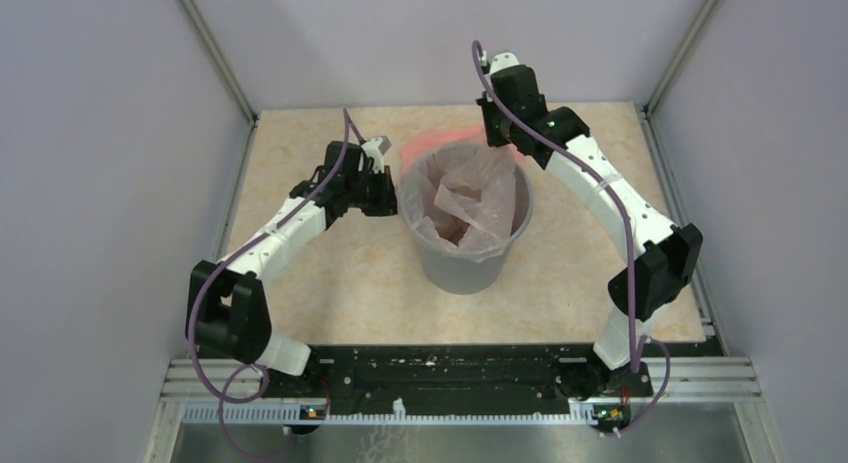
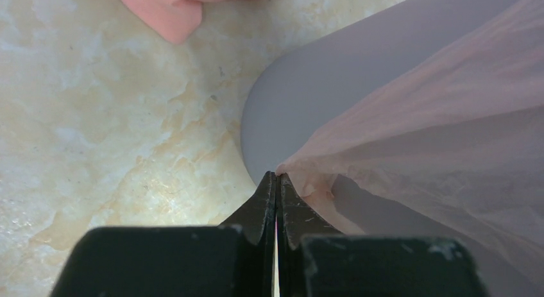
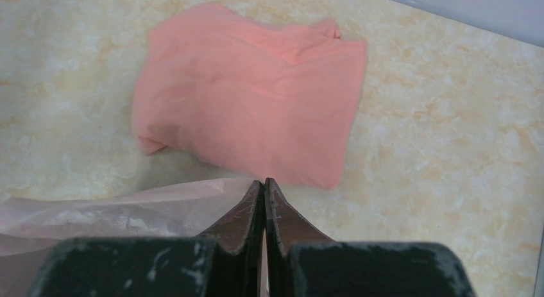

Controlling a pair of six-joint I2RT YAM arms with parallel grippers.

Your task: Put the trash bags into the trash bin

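Left gripper clamps an edge of the trash bag beside the trash bin wall; right gripper is closed, prob. on film at the far rim. Bag sits inside, so we'd pull its edges over the rim evenly, w/o tearing.

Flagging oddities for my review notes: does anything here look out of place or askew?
Nothing spilled or damaged. The trash bag sits crumpled in the trash bin, its film lapping unevenly over the rim. A rumpled salmon-pink sheet lies loose on the table beyond the bin.
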